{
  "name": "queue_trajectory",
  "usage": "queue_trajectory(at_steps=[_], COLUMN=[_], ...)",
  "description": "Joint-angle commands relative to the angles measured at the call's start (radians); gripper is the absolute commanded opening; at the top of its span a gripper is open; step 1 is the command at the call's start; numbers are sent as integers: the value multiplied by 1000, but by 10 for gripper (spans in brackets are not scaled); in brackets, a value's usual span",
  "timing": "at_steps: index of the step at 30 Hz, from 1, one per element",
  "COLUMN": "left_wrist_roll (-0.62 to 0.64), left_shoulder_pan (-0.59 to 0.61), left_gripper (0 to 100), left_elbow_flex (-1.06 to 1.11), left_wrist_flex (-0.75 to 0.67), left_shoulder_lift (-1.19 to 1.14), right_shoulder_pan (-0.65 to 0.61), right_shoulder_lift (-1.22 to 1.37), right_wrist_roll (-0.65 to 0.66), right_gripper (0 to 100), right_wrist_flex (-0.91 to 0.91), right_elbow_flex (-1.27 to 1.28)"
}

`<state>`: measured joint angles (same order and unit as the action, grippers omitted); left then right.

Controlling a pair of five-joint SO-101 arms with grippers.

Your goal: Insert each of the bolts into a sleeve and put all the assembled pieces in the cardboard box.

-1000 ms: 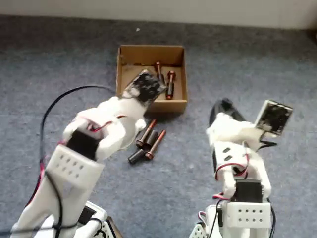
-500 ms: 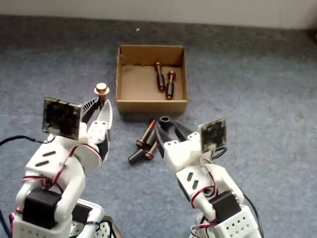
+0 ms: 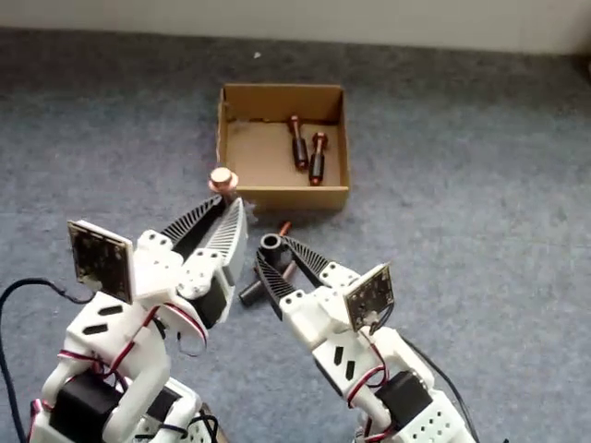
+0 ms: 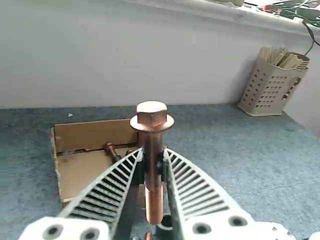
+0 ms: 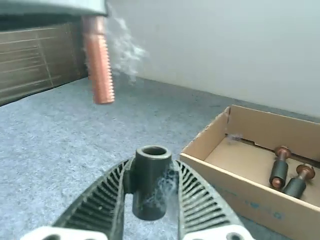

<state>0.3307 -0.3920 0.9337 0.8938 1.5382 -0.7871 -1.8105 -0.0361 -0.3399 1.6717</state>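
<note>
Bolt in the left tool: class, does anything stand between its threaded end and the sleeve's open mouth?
Nothing visible does. The bolt hangs in open air, apart from the sleeve held upright in the right tool.

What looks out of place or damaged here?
Nothing stands out. The left gripper holds a bolt upright, the right gripper holds a sleeve upright, two assembled pieces lie flat in the box, and spare parts lie on the carpet before it.
</note>
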Motion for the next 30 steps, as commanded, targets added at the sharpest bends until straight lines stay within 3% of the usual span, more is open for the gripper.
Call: queue_trajectory(at_steps=[1, 13, 30], left_wrist_roll=[11, 6, -68], left_shoulder_pan=[-48, -53, -99], left_gripper=[6, 6, 6], left_elbow_flex=[68, 127, 122], left_wrist_flex=[-95, -143, 48], left_shoulder_lift=[30, 31, 33], right_shoulder_pan=[-54, -68, -30], right_shoulder_lift=[-24, -24, -25], right_wrist_roll=[8, 9, 9], right_gripper=[5, 5, 5], right_wrist_flex=[27, 28, 25], right_elbow_flex=[73, 71, 24])
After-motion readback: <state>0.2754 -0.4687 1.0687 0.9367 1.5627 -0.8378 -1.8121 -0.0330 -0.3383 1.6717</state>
